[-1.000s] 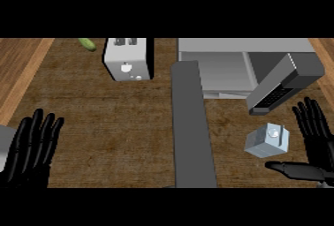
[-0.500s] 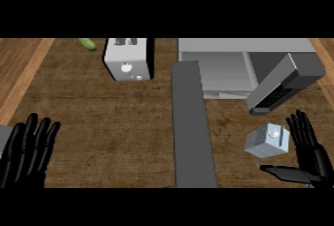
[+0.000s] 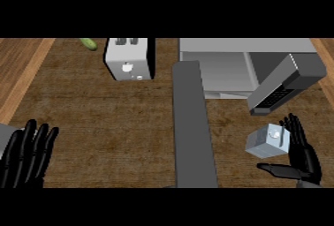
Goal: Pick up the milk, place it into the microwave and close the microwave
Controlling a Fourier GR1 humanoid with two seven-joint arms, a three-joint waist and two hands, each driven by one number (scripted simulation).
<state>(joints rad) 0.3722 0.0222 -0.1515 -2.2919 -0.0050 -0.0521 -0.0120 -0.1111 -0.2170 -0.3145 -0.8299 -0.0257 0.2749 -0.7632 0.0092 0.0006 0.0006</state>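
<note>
Here's the brown counter [image 3: 104,114], filling nearly everything in front of us. At the far right of it stands the microwave [image 3: 222,66], grey, its cavity open to view. Its control panel is at the near right, with a dark keypad on its face. A long grey bar [image 3: 192,132] runs straight down the middle of the view, from beside the microwave to the lower edge. It's the microwave's open door.

Far side, left of the bar, a silver toaster [image 3: 127,62] stands with its slots on top and a small knob on its front.

Now the hands. The left hand [image 3: 26,156] shows at the lower left corner, fingers straight and together, holding nothing, resting well apart from everything else. The right hand [image 3: 303,156] is at the lower right, fingers straight and pointing away, thumb stuck out to the left. It's spread open, nothing in its grasp.

And the milk [image 3: 266,142], a small pale blue-grey carton, sits on the counter below the control panel, outside the microwave. It is just beside the right hand's fingers, above the thumb. Whether they touch it, I can't make out.

Last, a small green thing [image 3: 88,43] lies at the far left, beyond the toaster.
</note>
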